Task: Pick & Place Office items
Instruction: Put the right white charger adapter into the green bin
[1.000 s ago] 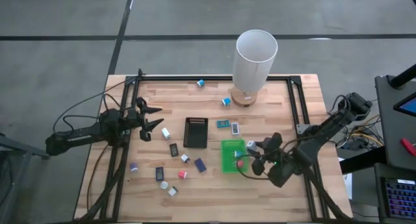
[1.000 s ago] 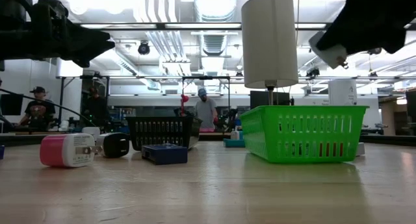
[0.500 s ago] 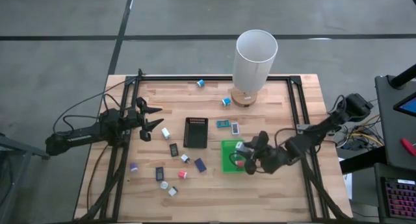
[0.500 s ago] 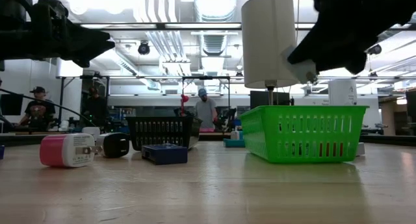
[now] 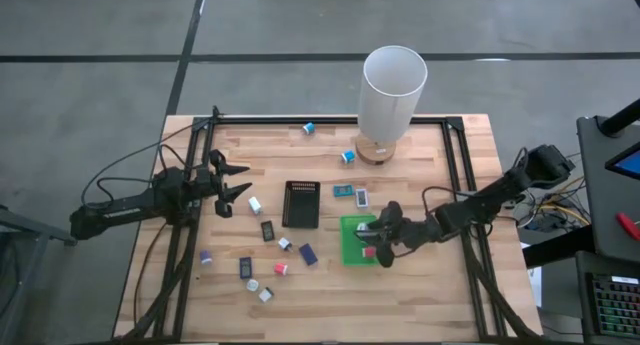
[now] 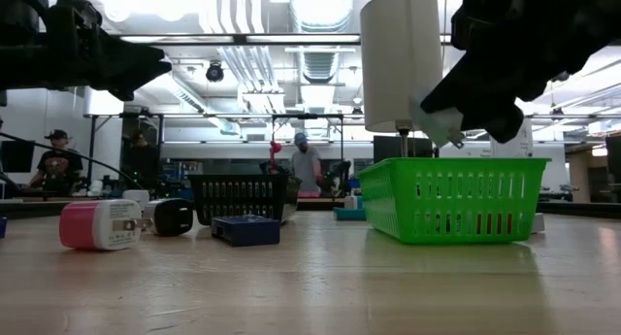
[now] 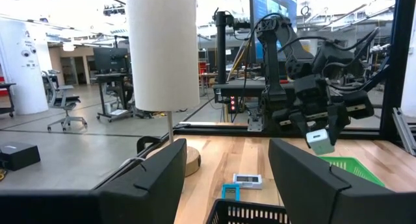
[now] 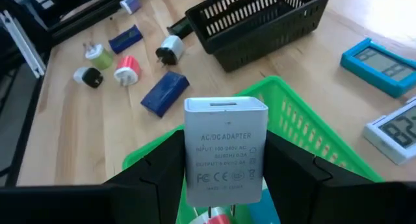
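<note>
My right gripper is shut on a white adapter block, which hangs over the bright green tray. The same adapter shows above the tray's rim in the low view. A red piece lies inside the tray. Several other office items lie loose on the wooden table: a pink charger, a dark blue block and teal pieces. My left gripper waits open at the table's left side, touching nothing. My right gripper pinches the adapter's two narrow sides between its two fingers, with the printed face toward the wrist. The fingers come from the table's right, slanting down. The adapter is lifted clear, above the green tray's inside.
A black ribbed tray stands left of the green one. A tall white cylinder on a wooden base stands at the far edge. A black metal frame runs along the table's sides. People stand in the room beyond.
My right gripper has gone toward the table's left edge and down, tipping its fingers downward. It has carried the white adapter from beside the green tray's right rim to above the tray's inside.
</note>
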### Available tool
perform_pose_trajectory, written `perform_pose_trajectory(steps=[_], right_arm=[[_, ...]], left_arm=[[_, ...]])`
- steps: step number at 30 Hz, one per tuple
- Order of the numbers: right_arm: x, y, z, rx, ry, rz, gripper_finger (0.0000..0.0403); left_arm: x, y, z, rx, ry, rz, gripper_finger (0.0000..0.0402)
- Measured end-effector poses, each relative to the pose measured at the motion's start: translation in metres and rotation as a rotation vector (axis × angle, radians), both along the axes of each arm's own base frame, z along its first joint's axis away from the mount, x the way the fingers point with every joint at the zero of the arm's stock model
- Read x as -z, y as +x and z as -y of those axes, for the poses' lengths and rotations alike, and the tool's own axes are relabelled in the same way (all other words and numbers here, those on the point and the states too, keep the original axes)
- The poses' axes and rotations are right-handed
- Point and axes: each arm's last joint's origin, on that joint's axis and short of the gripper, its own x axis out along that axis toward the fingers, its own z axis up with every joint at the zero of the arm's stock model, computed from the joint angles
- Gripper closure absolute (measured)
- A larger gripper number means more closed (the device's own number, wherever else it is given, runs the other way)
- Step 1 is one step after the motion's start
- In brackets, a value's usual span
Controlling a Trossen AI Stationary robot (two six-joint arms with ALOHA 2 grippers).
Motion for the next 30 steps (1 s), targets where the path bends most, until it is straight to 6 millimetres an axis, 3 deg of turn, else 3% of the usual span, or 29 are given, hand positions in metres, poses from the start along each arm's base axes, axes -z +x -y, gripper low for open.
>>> perform_pose_trajectory(steps=[6, 14, 24, 30], right_arm=[[0.007, -0.003, 0.000, -0.032, 0.029, 0.014, 0.0227], [0.033, 0.016, -0.005, -0.073, -0.038, -0.040, 0.0227], [0.036, 0.026, -0.002, -0.062, -0.038, -0.049, 0.0224], [0.037, 0.027, -0.003, -0.088, -0.031, -0.060, 0.0190]], left_arm=[[0.000, 0.000, 0.000, 0.001, 0.000, 0.000, 0.0177], [0.000, 0.000, 0.000, 0.000, 0.000, -0.001, 0.0177], [0.000, 0.000, 0.000, 0.000, 0.000, -0.001, 0.0177], [0.001, 0.001, 0.000, 0.000, -0.002, -0.007, 0.0177]])
